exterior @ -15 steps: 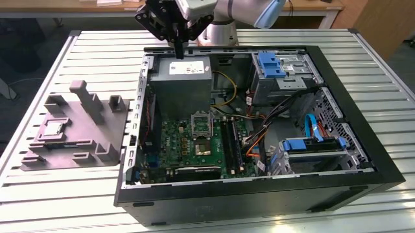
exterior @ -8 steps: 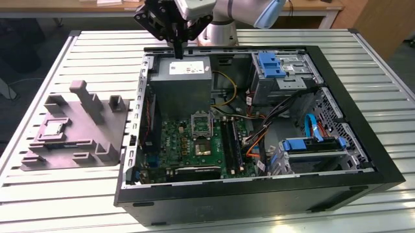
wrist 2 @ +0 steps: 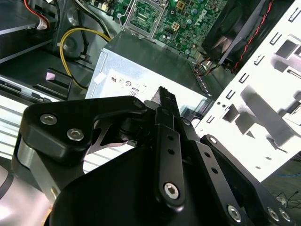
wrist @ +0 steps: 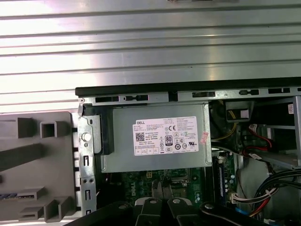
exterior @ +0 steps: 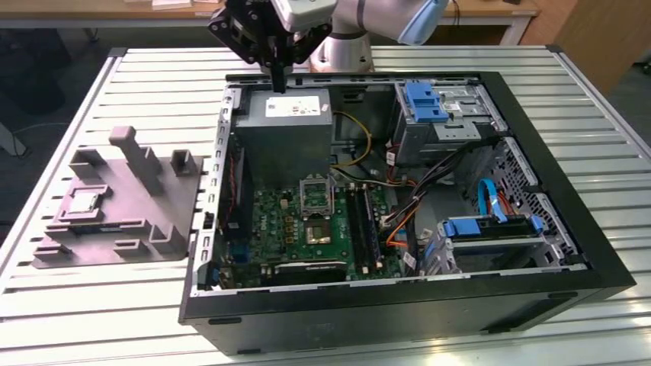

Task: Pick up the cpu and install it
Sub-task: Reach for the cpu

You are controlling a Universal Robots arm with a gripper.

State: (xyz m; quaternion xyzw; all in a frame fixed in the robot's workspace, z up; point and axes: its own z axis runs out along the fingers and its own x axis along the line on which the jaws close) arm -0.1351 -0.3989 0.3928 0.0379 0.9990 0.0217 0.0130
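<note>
Plainly, we find the cpu (exterior: pixel 81 203) lying flat in a pocket of the grey moulded tray (exterior: pixel 152 229), at the exterior view's left of the open computer case (exterior: pixel 407 305) and well apart from the gripper (exterior: pixel 277 82). That gripper hangs above the power supply (exterior: pixel 295 122) at the case's far edge, fingers pressed together on nothing. The first wrist view gives us the supply's white label (wrist: pixel 164 135) face-on, while the second wrist view shows the socket (wrist 2: pixel 143 16) beyond it.

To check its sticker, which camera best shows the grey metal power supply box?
First wrist view: the power supply box faces it, sticker whole. The exterior view shows it obliquely; in the second wrist view the black gripper covers part.
</note>
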